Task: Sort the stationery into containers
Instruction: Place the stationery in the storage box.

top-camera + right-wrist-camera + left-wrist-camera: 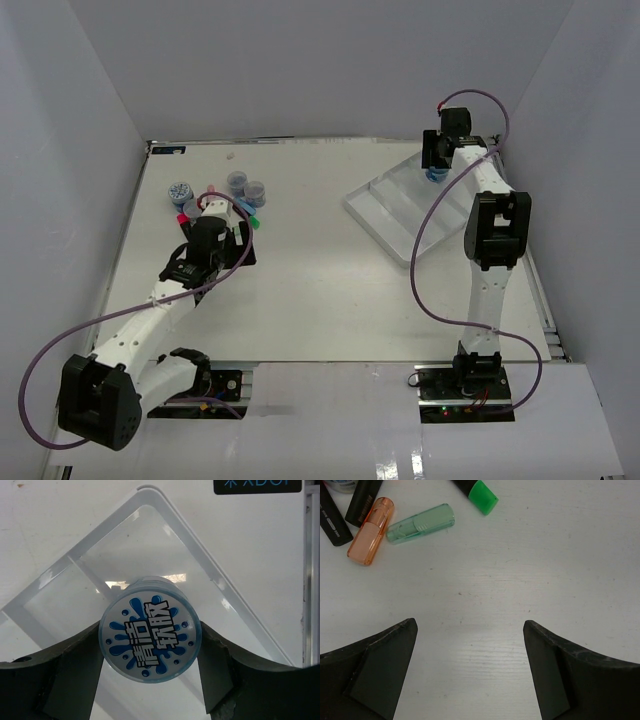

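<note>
Aloft, right claw (pixel 150 647) grips jar (pixel 150 630); tray (pixel 167 504) beneath.

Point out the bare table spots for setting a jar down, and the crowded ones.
Bare: the wide table stretch between the left gripper and the tray, and the near strip along its front edge. Crowded: the far-left corner, where jars and markers cluster just beyond that gripper.
</note>
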You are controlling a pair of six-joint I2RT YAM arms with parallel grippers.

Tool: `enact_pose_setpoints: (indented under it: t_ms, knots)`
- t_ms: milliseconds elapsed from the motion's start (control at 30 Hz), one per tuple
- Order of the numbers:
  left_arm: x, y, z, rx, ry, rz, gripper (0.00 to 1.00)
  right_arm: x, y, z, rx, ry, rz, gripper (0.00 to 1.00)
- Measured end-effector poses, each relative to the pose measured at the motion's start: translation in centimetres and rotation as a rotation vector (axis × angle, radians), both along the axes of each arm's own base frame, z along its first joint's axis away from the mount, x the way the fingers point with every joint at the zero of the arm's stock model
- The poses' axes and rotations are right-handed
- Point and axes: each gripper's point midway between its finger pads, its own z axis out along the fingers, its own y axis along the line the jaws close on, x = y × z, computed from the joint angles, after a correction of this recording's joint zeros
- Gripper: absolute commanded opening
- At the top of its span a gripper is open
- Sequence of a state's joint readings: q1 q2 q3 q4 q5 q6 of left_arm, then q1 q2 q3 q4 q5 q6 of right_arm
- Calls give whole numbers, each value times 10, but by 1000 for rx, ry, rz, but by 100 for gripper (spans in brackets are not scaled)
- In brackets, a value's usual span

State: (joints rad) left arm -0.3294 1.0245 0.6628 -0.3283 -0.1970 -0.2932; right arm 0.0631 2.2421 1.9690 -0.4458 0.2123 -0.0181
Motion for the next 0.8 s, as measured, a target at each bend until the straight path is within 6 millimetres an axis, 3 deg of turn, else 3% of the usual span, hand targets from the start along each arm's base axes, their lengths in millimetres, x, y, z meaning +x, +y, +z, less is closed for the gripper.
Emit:
enact_pose_setpoints:
  t_ms: [433, 700, 800]
  knots:
    - [0, 0, -10, 12, 31, 1, 98, 24, -12, 13, 39, -97, -1, 27]
    - [0, 0, -12, 18, 39, -1, 98, 32, -10, -26, 49, -63, 14, 36]
    - [0, 0, -14, 20, 46, -1, 98, 38, -11, -32, 50, -73, 13, 52]
